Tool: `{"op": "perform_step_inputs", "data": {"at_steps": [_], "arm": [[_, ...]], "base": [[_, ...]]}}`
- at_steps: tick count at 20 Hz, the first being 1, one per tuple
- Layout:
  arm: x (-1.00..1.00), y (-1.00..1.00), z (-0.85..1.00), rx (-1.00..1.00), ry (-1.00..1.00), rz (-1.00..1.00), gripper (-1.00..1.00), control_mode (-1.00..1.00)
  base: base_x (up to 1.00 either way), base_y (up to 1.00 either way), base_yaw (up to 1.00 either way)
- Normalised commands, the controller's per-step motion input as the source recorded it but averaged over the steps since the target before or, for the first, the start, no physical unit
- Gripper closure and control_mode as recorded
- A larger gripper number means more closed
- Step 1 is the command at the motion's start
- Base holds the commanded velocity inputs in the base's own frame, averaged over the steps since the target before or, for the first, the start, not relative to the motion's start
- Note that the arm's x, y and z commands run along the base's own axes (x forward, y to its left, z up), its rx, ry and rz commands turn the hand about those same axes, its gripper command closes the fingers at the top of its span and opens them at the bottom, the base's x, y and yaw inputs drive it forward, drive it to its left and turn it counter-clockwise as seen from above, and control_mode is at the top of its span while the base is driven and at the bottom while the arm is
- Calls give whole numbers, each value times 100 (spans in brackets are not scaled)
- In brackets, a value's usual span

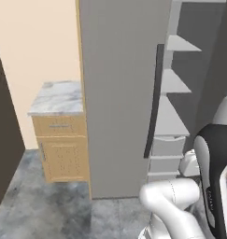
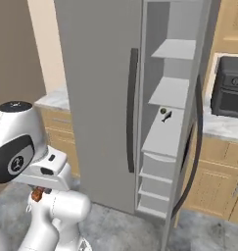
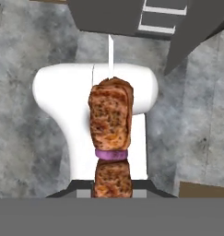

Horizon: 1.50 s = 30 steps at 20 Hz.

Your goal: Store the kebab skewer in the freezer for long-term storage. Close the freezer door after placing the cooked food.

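The carrying step is in hand: low in the hand view, the gripper [image 3: 112,193] is clamped on the reddish-brown kebab skewer [image 3: 111,120]. Next it must lift toward the tall grey freezer's [image 2: 98,93] white shelves [image 2: 164,137], at centre right.

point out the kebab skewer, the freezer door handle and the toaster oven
kebab skewer [image 3: 110,120]: hand view, on the large browned meat chunk above the purple ring.
freezer door handle [image 2: 195,147]: right base view, on the middle of the dark curved bar of the open door.
toaster oven [image 2: 230,89]: right base view, on its dark front.

Kebab skewer [image 3: 111,138] hides the claw [image 3: 112,192] fingertips (mostly).
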Motion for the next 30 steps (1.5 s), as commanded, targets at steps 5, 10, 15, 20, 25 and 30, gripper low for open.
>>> {"op": "perform_step_inputs", "data": {"at_steps": [5, 10, 15, 20, 25, 30], "arm": [[0, 0, 0, 0, 0, 0, 100, 100], [0, 0, 0, 0, 0, 0, 100, 100], [0, 0, 0, 0, 0, 0, 100, 100], [0, 0, 0, 0, 0, 0, 100, 100], [0, 0, 0, 0, 0, 0, 100, 100], [0, 0, 0, 0, 0, 0, 100, 100]], "base": [[9, 24, -55], [25, 60, -39], [24, 55, -23], [56, 10, -17], [86, -1, -18], [61, -9, -8]]}}
